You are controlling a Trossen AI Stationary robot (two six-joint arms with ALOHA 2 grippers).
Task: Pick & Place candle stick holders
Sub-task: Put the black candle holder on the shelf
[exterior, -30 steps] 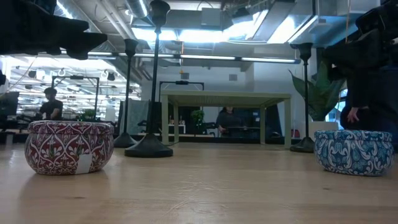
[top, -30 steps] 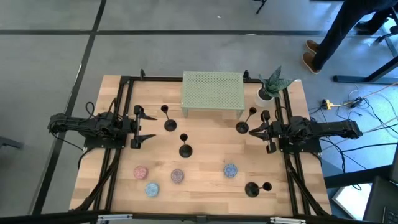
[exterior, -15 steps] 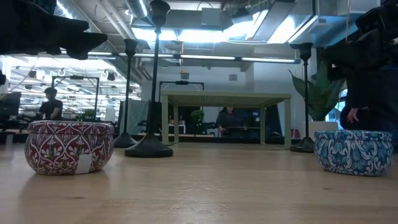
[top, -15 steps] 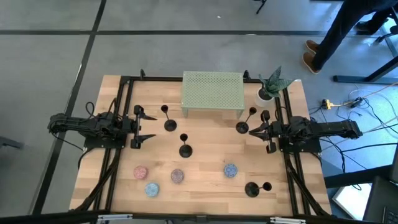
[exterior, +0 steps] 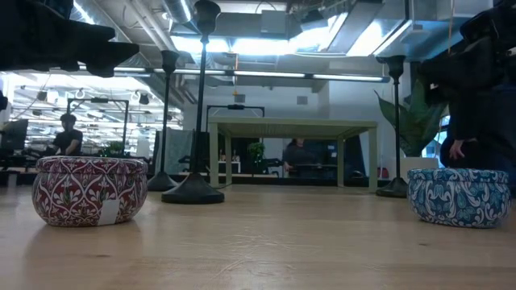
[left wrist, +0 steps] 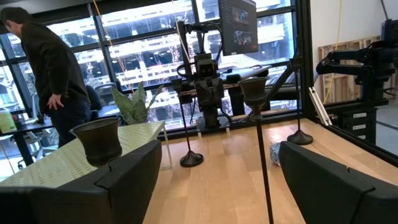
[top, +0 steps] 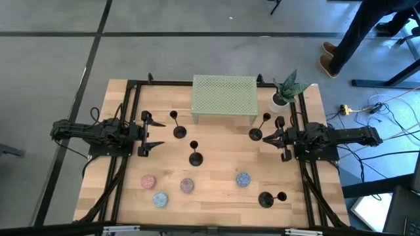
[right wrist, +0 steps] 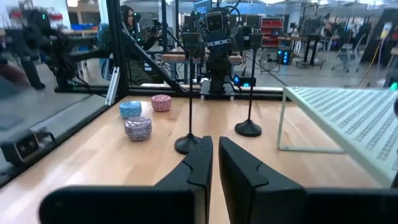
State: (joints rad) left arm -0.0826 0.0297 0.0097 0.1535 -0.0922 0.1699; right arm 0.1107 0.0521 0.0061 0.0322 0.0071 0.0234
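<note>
Four black candle stick holders stand upright on their round bases on the wooden table: one at the far left point(top: 178, 131), one near the middle point(top: 195, 158), one at the far right point(top: 256, 134) and one near the front right point(top: 266, 199). My left gripper point(top: 159, 134) is open and empty at the table's left side, level with the far-left holder point(left wrist: 96, 140) and the middle one point(left wrist: 253, 93). My right gripper point(top: 265, 137) is shut and empty at the right side, just beside the far-right holder. The middle holder point(right wrist: 186, 144) and the far-left one point(right wrist: 249, 129) stand beyond its fingers point(right wrist: 215, 149).
A pale green perforated stand point(top: 224, 98) sits at the far middle, a potted plant point(top: 287, 88) at the far right corner. Small patterned tins lie near the front: pink point(top: 148, 181), blue point(top: 160, 198), purple point(top: 187, 185), blue point(top: 243, 179). A person stands beyond the table point(top: 367, 26).
</note>
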